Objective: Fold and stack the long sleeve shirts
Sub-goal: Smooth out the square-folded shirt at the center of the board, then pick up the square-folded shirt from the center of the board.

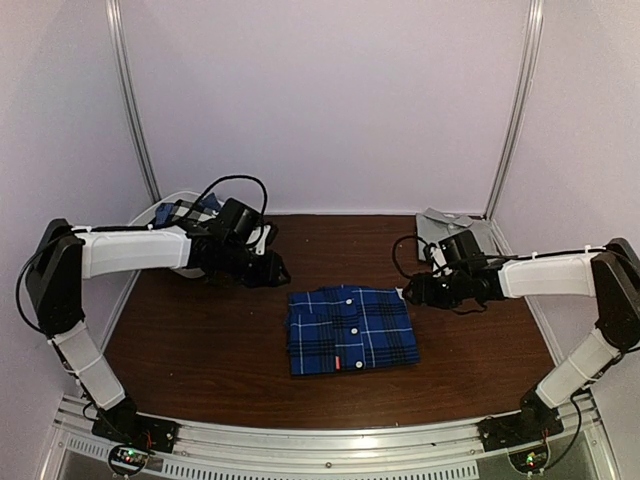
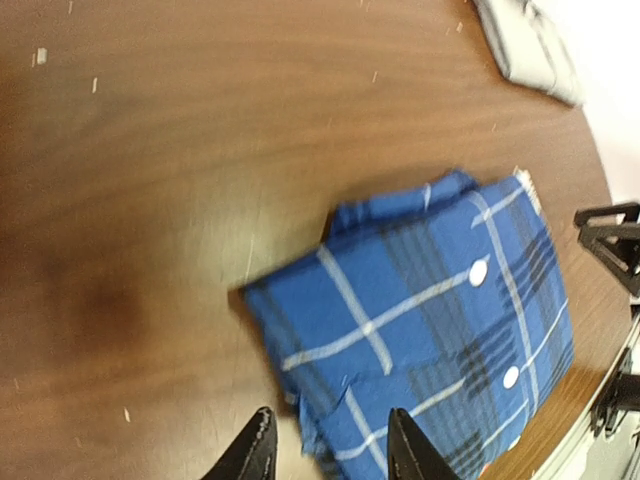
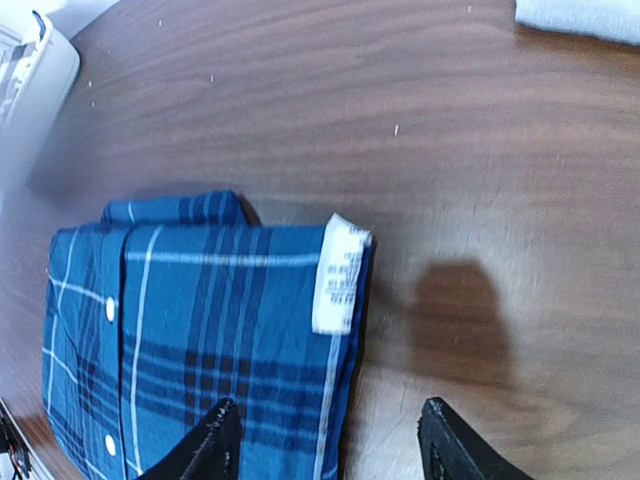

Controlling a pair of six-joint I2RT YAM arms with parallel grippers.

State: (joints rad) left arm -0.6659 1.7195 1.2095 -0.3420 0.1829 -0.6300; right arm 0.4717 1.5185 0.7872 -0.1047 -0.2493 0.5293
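The royal-blue plaid shirt (image 1: 352, 328) lies folded in a neat rectangle at the table's middle, buttons up. My left gripper (image 1: 275, 272) is open and empty, just above its far left corner; in the left wrist view (image 2: 330, 445) the shirt's (image 2: 430, 320) edge lies between the fingers. My right gripper (image 1: 412, 292) is open and empty at the shirt's far right corner; in the right wrist view (image 3: 330, 440) the jaws straddle the shirt's (image 3: 200, 330) right edge below a white label (image 3: 340, 275). The plain grey shirt (image 1: 455, 228) lies folded at the back right. The black-and-white check shirt is not clearly seen.
A white plastic basket (image 1: 150, 215) stands at the back left behind my left arm, with dark cloth (image 1: 185, 210) in it; its rim shows in the right wrist view (image 3: 40, 70). The grey shirt also shows in the left wrist view (image 2: 530, 45). White walls enclose the brown table (image 1: 200, 340).
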